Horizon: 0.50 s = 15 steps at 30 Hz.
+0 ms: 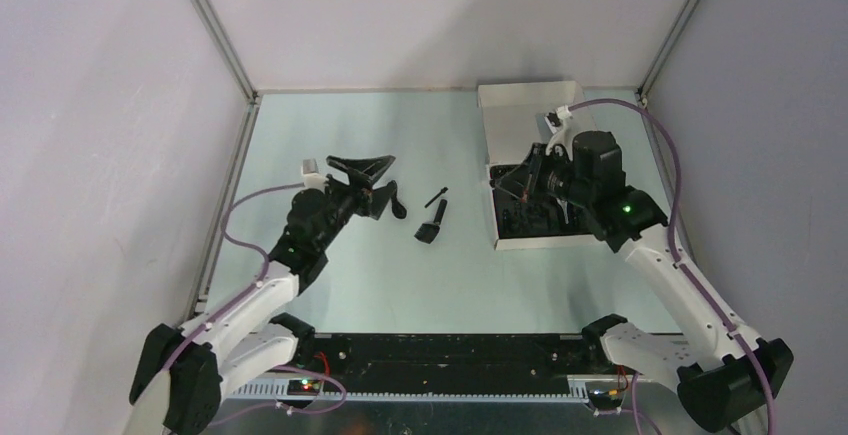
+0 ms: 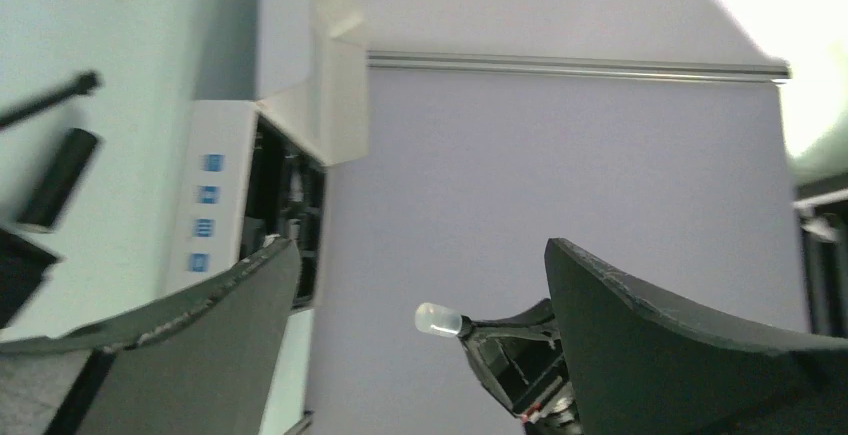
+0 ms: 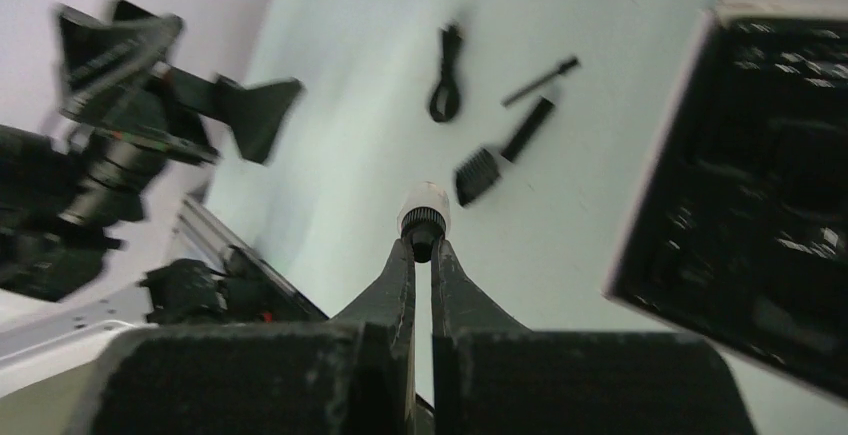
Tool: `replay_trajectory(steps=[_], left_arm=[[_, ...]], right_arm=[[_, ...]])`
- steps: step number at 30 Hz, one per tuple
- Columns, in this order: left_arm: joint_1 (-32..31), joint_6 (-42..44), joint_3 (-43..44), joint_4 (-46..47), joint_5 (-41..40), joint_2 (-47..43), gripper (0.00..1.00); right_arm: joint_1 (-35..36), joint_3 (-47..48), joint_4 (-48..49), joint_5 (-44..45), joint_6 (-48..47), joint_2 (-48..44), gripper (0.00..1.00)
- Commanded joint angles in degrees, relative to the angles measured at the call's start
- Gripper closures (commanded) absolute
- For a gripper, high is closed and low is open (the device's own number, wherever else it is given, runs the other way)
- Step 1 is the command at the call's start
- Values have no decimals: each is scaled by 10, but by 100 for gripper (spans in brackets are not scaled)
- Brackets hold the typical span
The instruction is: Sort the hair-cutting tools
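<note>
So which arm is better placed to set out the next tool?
Right. The right gripper has its jaws shut on a small white-capped piece by the open box; the left gripper hangs open and empty over the table.

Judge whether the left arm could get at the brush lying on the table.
Probably yes. The left gripper is open and empty, the brush lies on bare table close by, and nothing covers it; the right gripper, holding a small piece, is off over the box.
</note>
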Motion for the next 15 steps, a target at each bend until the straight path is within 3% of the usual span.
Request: replay_trajectory(steps=[1,4,9,15], left_arm=[[57,181,75,-185,87,-9,1],[96,329,129,-299,90,-10,0],[120,573,251,-462,23,-17,0],[122,746,334,-511,-46,-29,0]], right_arm=[[-28,51,-186,27,-80,4,100],[-37,80,-238,34,-109,30,100],[-43,123,-310,55,-137,106,100],[-43,161,-350,88,-153,188,100]])
